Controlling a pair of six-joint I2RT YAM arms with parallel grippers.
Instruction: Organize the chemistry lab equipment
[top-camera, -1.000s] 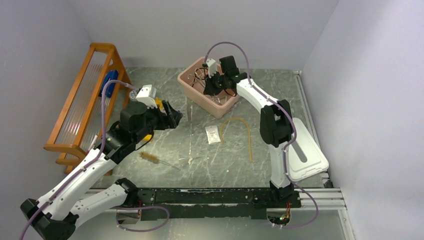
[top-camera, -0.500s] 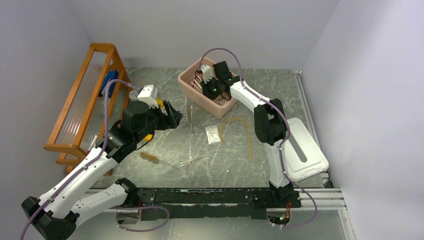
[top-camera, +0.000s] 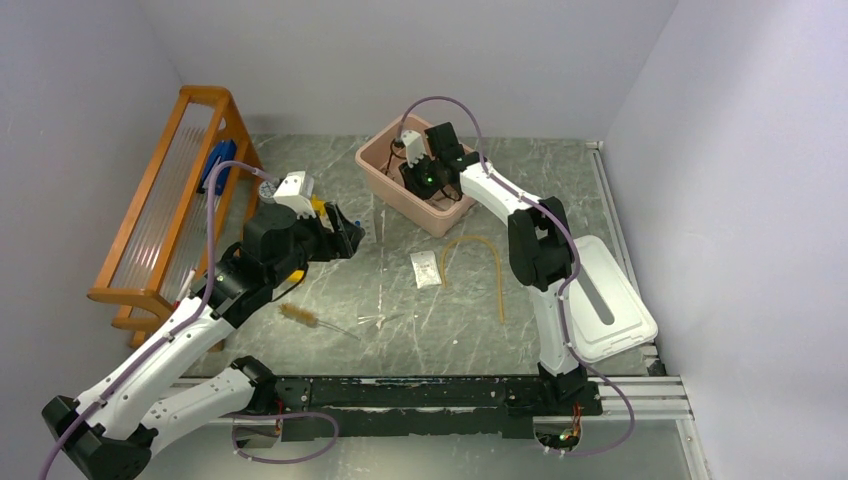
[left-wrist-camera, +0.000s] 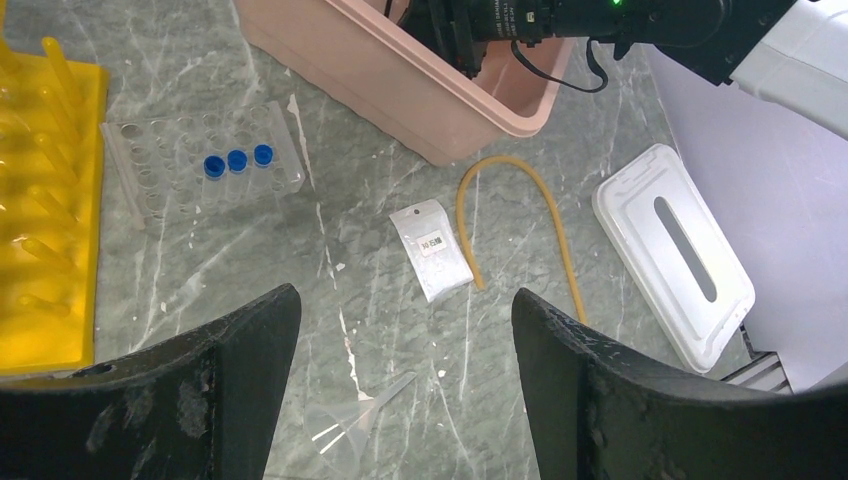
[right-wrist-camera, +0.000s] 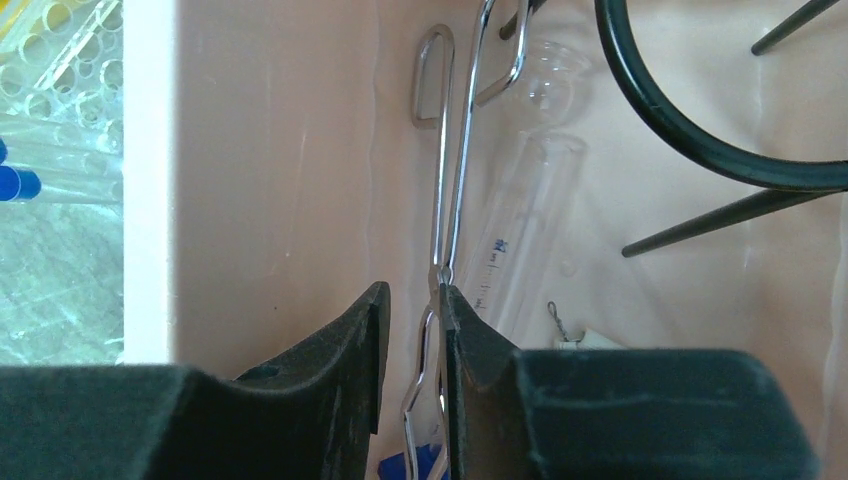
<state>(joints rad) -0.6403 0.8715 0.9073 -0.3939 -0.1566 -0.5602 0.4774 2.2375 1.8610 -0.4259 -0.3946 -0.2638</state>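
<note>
My right gripper (top-camera: 415, 180) reaches down into the pink tub (top-camera: 385, 178). In the right wrist view its jaws (right-wrist-camera: 413, 290) stand narrowly apart around the metal tongs (right-wrist-camera: 447, 200). The right finger touches the tongs and a slim gap shows at the left finger. A black wire tripod (right-wrist-camera: 690, 140) and a clear glass tube (right-wrist-camera: 520, 230) lie beside them. My left gripper (top-camera: 350, 235) hovers wide open and empty (left-wrist-camera: 405, 300) above the table. Below it are blue-capped tubes (left-wrist-camera: 236, 160) in a clear rack, the yellow tube rack (left-wrist-camera: 45, 200), tan tubing (left-wrist-camera: 520, 200) and a clear funnel (left-wrist-camera: 345, 420).
A brown-bristle brush (top-camera: 300, 316) lies near the front left. A small white bag (top-camera: 424, 268) lies mid-table. The white lid (top-camera: 610, 300) sits at the right edge. A wooden rack (top-camera: 170, 190) stands along the left wall.
My right gripper has moved a little further down inside the pink tub. My left arm has barely moved.
</note>
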